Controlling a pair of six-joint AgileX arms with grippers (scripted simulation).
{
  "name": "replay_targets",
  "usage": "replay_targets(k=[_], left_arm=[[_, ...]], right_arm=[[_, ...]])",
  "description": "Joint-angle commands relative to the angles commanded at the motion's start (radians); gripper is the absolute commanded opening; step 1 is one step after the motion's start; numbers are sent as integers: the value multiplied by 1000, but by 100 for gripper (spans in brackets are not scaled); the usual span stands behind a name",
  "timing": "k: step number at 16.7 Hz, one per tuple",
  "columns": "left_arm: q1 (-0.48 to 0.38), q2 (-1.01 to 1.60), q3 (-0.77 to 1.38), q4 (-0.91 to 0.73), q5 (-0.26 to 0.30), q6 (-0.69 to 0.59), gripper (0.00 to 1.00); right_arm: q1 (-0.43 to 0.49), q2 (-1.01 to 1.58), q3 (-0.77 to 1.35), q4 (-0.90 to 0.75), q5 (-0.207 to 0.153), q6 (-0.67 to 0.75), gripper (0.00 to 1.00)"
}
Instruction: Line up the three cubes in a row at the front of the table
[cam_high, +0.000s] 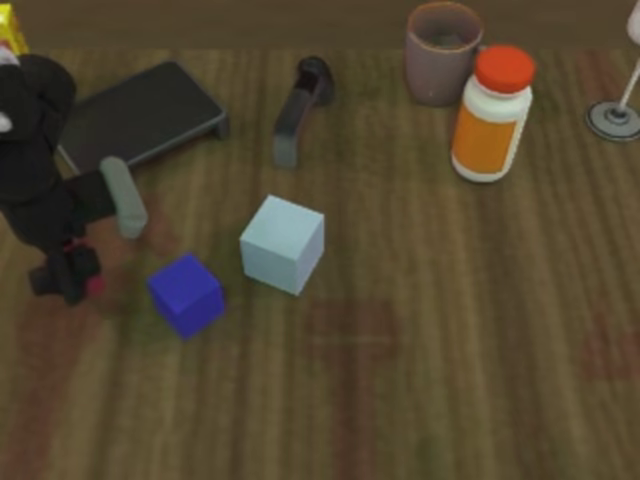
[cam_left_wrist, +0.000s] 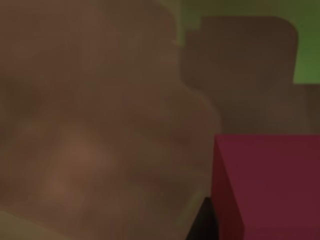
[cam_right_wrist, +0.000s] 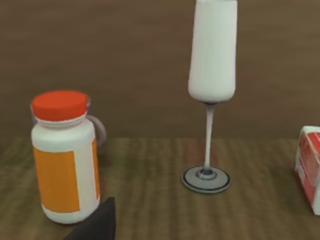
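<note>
**A:** Where are your cubes?

**B:** The matte deep blue cube and the larger pale cube sit just apart, left of centre on the wood-grain tabletop, both turned cornerwise. The dark red cube is in the lower right corner of the left wrist view.

**A:** And the jaws?

**B:** The left gripper is low at the left edge; you can't tell its jaws' state.

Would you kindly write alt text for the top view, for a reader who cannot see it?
Seen from above, the left gripper sits low at the wooden table's left edge, with a deep blue cube and a larger pale cube just to its right. Behind stand a dark grey tray, a mug and an orange-labelled bottle.
</note>
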Motion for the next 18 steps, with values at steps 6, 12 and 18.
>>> replay_targets(k=[6,12,18], left_arm=[[8,-70,72,-140,0,-1,0],[-67,-38,114,-157,-2,-35,0],[-437,65,287,-240,-3,-231,0]], right_arm=[[0,0,0,0,0,0,100],[0,0,0,0,0,0,100],[0,0,0,0,0,0,100]])
